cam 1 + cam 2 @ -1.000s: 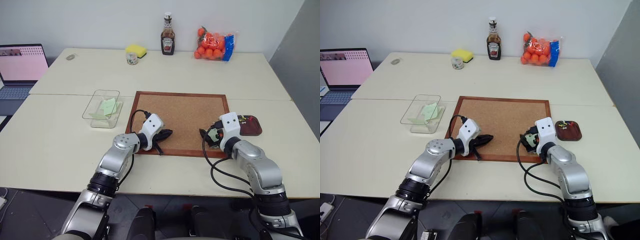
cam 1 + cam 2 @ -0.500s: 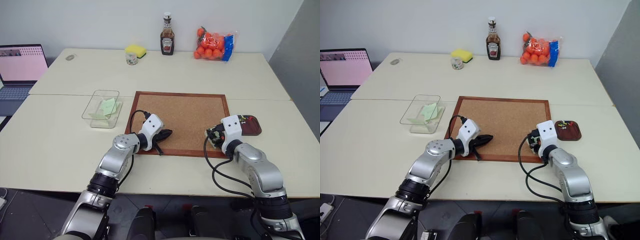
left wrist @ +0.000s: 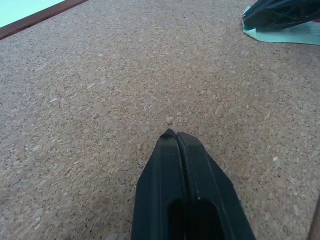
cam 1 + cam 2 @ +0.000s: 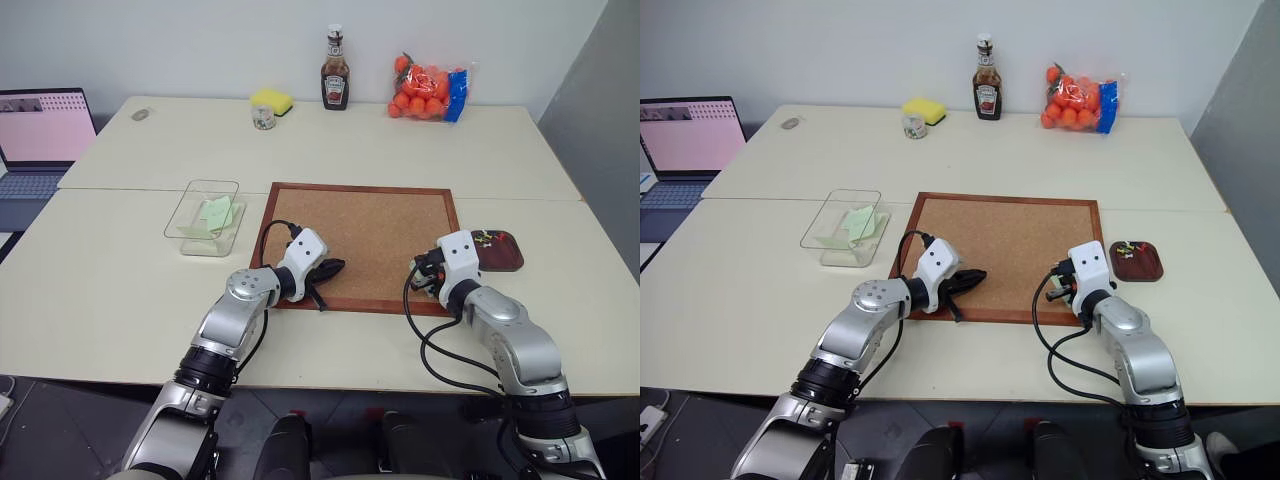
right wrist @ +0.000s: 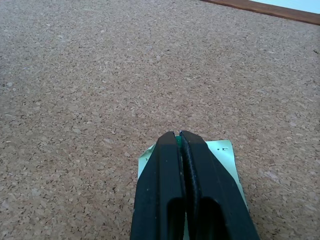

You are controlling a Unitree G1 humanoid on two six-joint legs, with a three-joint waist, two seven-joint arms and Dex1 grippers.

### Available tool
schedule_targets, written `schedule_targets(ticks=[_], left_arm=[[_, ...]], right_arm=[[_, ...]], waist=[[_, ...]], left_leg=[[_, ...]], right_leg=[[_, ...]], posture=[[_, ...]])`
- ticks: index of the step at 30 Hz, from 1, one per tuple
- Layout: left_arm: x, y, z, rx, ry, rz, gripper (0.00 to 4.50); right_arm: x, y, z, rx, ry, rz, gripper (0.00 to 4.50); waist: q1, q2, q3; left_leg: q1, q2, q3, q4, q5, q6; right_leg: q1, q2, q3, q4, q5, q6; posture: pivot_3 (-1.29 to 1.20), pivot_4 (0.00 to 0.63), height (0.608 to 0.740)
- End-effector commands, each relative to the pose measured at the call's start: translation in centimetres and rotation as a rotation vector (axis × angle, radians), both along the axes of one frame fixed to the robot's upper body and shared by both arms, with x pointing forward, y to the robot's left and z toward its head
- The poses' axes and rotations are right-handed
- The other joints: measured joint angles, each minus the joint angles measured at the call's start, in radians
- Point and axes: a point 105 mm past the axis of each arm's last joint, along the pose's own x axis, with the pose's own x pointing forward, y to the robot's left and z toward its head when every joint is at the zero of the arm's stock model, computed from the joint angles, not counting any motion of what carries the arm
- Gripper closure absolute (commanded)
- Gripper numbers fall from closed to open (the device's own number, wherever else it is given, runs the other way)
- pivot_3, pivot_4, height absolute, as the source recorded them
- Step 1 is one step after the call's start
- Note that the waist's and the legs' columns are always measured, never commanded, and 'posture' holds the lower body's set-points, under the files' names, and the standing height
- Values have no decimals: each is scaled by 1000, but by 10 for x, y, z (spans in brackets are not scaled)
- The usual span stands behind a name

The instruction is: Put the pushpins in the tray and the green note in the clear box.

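Note:
My right gripper (image 5: 178, 135) is shut low over the right front part of the cork board (image 4: 360, 230), with a small dark-green pushpin head pinched at its tips. Under its fingers a pale green note (image 5: 225, 160) lies flat on the cork. Just right of the board stands the dark brown tray (image 4: 508, 258) with a few pushpins (image 4: 487, 237) in it. Left of the board, the clear box (image 4: 190, 195) holds another green note (image 4: 215, 213). My left gripper (image 3: 175, 134) is shut on nothing and rests over the board's front left part.
Along the far edge of the table stand a ketchup bottle (image 4: 335, 70), a bag of oranges (image 4: 430, 90), a yellow sponge (image 4: 271, 100) and a small jar (image 4: 263, 118). A laptop (image 4: 40, 135) sits open at the far left.
My right gripper's fingers have gone from open to shut over the note on the board. The left arm has kept still.

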Motion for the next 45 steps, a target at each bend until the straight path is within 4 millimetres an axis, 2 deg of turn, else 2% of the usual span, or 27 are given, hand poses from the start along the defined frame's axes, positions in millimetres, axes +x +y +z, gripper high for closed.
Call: schedule_targets(ticks=[1,8,17,21,24,28,32,42,45], left_arm=[[-7,-5,-9,19,26,-29,4500],[-13,-6,-15,33,45,-47,4500],[-16,-7,-17,36,53,-54,4500],[-17,-8,-17,37,52,-55,4500],[-19,-8,-19,47,49,-68,4500],[-18,-8,-18,48,47,-72,4500],[-16,-7,-18,50,43,-71,4500],[-14,-8,-17,49,36,-70,4500],[-14,-8,-17,48,36,-70,4500]], right_arm=[[4,1,33,9,-137,11,4493],[-2,10,54,0,-242,64,4493],[-10,12,55,19,-253,85,4493],[-10,-3,62,18,-274,32,4493],[-10,-41,64,-28,-264,-65,4493],[-6,-80,61,-80,-228,-191,4493],[2,-108,58,-106,-194,-286,4493],[20,-133,41,-136,-126,-333,4493],[22,-135,39,-128,-118,-335,3954]], waist=[[0,0,0],[0,0,0],[0,0,0],[0,0,0],[0,0,0],[3,0,0],[2,0,0],[4,0,0],[4,0,0]], left_leg=[[0,0,0,0,0,0],[0,0,1,0,0,0],[0,0,1,0,0,0],[0,0,1,0,0,0],[0,0,1,0,0,0],[0,-1,1,0,0,0],[0,0,1,0,0,0],[0,-1,2,0,0,0],[0,-1,2,0,0,0]], right_leg=[[0,0,0,0,0,0],[-1,0,0,0,0,0],[0,0,0,0,0,0],[0,0,0,0,0,0],[0,0,0,0,0,0],[0,-1,0,-1,0,0],[0,0,0,0,0,0],[0,-1,0,0,0,0],[0,-1,0,0,0,0]], posture=[[0,150,740],[0,150,740],[0,150,740],[0,150,740],[0,150,740],[0,150,740],[0,150,740],[0,150,740],[0,150,740]])
